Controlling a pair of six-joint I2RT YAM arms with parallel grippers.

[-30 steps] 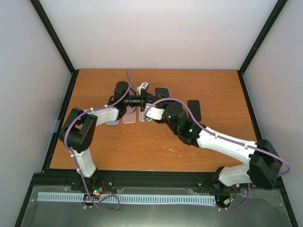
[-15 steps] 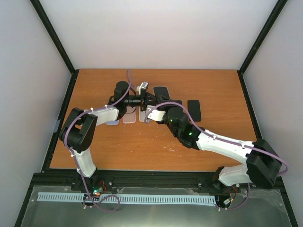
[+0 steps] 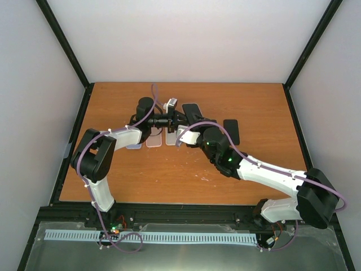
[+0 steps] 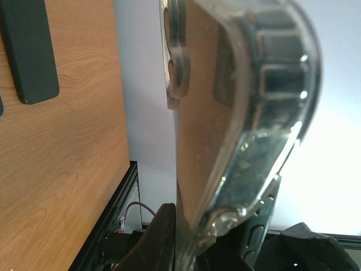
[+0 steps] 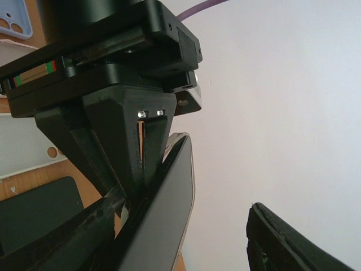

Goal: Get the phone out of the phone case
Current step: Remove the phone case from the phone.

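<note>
Left gripper [image 3: 180, 118] clamped shut on phone case [image 4: 271, 84], held nearly flat above table [image 3: 169, 175], mid-back. Right gripper [image 3: 190, 124] jaws apart, straddled phone [image 5: 163, 226], no pinch yet. Phone likely stiff, slick, fragile; case springy. Best hold: phone's long edges.

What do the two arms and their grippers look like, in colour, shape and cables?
The left arm and the right arm have white links and rounded black joints. A purple cable runs along each. The right arm shows small green lights. The left gripper is black and wedge-shaped; the right gripper's fingers are black too.
</note>
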